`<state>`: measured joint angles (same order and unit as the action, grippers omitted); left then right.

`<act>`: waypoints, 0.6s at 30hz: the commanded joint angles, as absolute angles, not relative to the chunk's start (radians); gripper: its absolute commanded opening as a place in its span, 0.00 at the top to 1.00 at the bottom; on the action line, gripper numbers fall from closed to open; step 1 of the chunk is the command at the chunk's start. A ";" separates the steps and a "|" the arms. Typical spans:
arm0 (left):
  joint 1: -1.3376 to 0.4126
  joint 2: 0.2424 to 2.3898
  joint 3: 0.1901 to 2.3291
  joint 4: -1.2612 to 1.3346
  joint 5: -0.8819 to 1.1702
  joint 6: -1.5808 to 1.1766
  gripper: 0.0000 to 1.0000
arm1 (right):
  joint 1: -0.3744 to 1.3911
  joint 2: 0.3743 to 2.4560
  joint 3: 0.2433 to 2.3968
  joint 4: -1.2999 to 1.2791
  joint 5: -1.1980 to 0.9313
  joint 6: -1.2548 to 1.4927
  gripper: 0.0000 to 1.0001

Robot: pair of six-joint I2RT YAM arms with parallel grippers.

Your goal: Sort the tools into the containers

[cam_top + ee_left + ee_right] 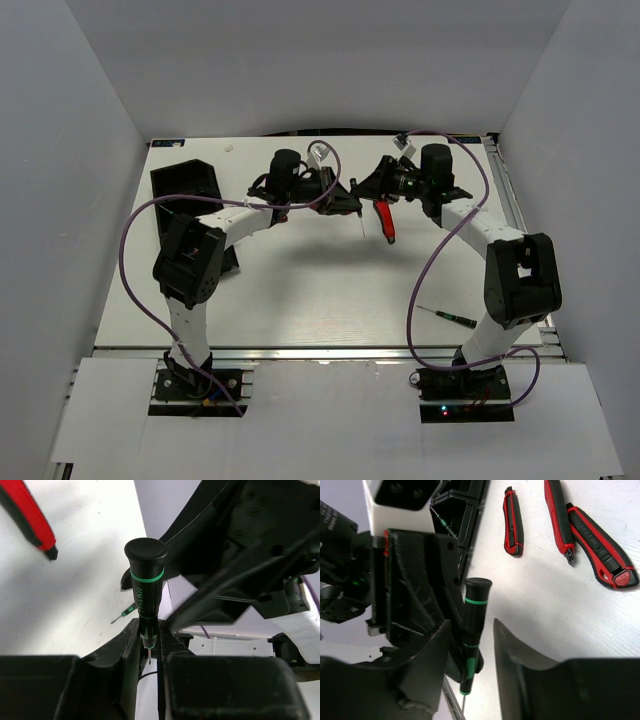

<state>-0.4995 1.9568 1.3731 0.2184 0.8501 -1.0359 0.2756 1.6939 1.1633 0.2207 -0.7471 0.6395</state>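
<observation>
My left gripper (345,200) is shut on the lower handle of a black-green screwdriver (146,575) and holds it above the far middle of the table; its thin shaft (357,224) points down. My right gripper (372,188) is open, and its fingers (510,650) stand either side of the same screwdriver (474,615), with a gap on the right. Red-and-black utility knives lie just below; in the right wrist view they (595,545) lie near each other. One black bin (188,183) stands at the far left.
A second green-handled screwdriver (447,317) lies near the right arm's base; it also shows in the left wrist view (127,611). A dark ribbed container (457,510) shows behind the left gripper. Purple cables loop beside both arms. White walls enclose the table.
</observation>
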 commanded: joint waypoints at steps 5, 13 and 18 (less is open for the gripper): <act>-0.476 1.887 1.324 0.224 0.854 -1.009 1.00 | 0.282 1.632 1.154 0.273 -0.764 0.607 0.46; -0.404 1.819 1.249 0.160 0.827 -0.944 1.00 | 0.261 1.618 1.158 0.241 -0.762 0.545 0.46; -0.260 1.700 1.203 -0.041 0.799 -0.838 1.00 | 0.216 1.608 1.150 0.172 -0.869 0.312 0.45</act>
<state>-0.3508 1.8454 1.2148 0.0830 0.8230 -0.9298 0.2443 1.6554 1.1618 0.2035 -0.7818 0.4900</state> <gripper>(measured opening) 0.257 0.551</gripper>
